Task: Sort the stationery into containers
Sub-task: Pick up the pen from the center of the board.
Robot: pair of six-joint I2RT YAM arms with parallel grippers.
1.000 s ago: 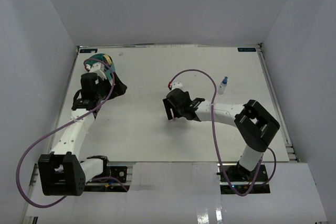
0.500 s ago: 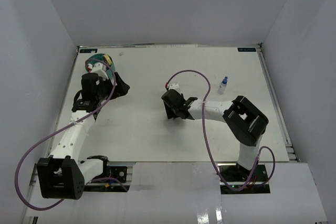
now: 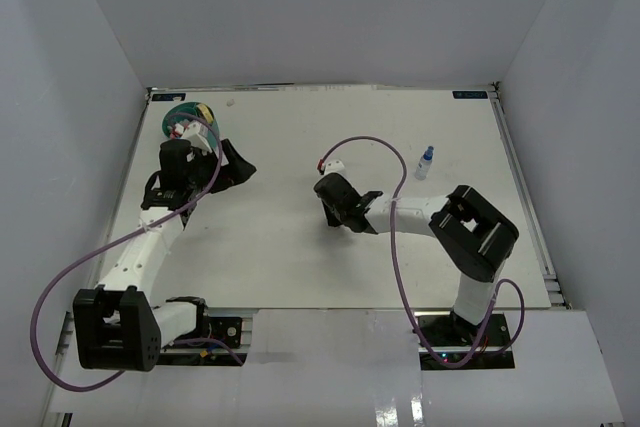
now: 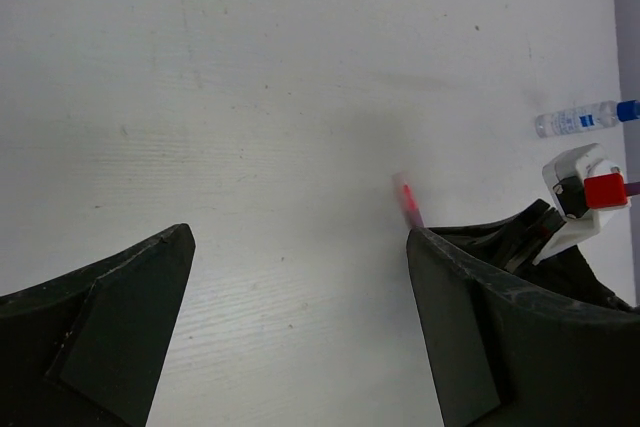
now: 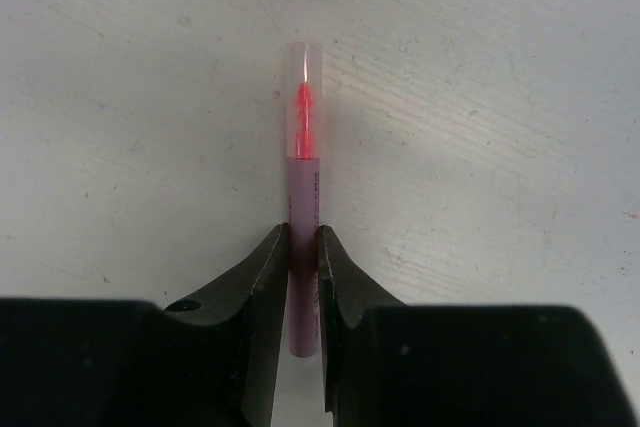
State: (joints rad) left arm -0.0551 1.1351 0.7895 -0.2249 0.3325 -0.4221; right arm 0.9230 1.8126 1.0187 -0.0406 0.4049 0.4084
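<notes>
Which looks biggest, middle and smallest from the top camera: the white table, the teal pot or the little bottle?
1. White table, by far the biggest.
2. Teal pot, even though part of it is hidden.
3. Little bottle, the smallest.

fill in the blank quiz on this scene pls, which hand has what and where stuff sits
1. The right hand is shut on a thin ____ lying on the table.
2. The left hand holds nothing; its fingers stand ____.
3. The small bottle has a ____ cap.
4. The organizer sits at the table's far ____ corner.
Missing words: marker; open; blue; left.
</notes>
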